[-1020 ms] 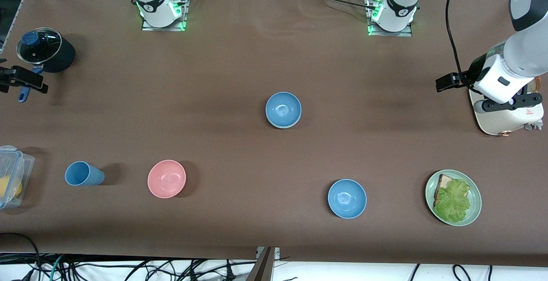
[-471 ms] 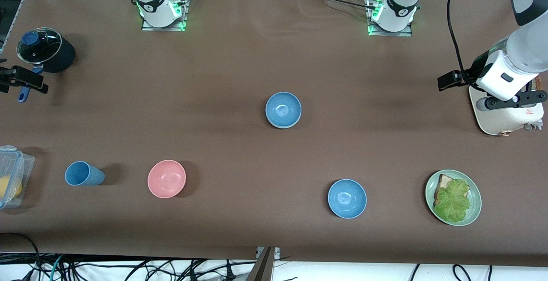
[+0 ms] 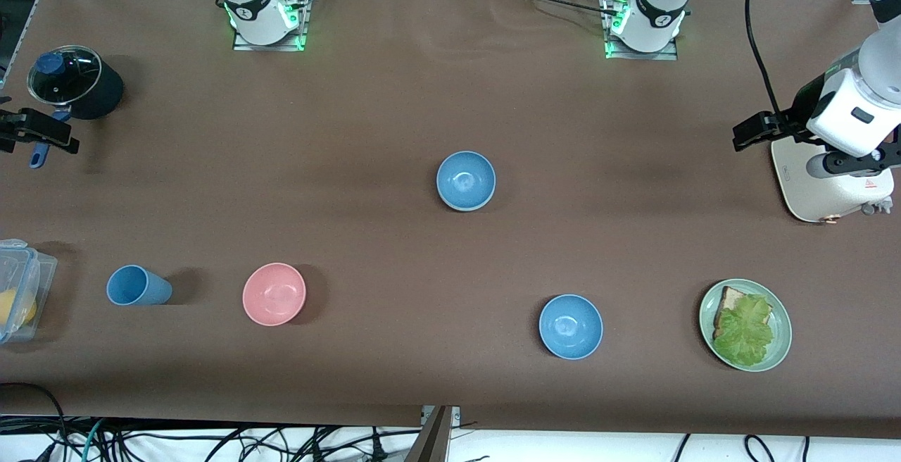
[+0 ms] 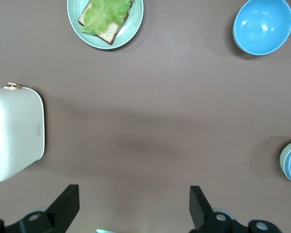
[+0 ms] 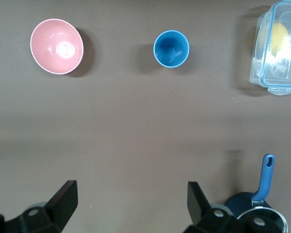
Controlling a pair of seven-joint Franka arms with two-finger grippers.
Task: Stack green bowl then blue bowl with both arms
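A blue bowl [image 3: 465,179] sits in the middle of the table, nested in the green bowl, of which only a pale rim [image 4: 284,161] shows. A second blue bowl [image 3: 571,326] stands alone nearer the front camera; it also shows in the left wrist view [image 4: 262,25]. My left gripper [image 3: 848,163] hangs high over the white appliance at the left arm's end of the table, open and empty [image 4: 133,206]. My right gripper [image 3: 35,132] waits at the right arm's end beside the pot, open and empty [image 5: 131,196].
A white appliance [image 3: 830,191] and a green plate with bread and lettuce [image 3: 745,325] are at the left arm's end. A pink bowl [image 3: 274,294], a blue cup [image 3: 137,286], a clear lidded box [image 3: 17,289] and a black lidded pot [image 3: 74,82] are toward the right arm's end.
My left gripper has moved a little toward the left arm's end of the table, over the white appliance. The right arm and the bowls have not moved.
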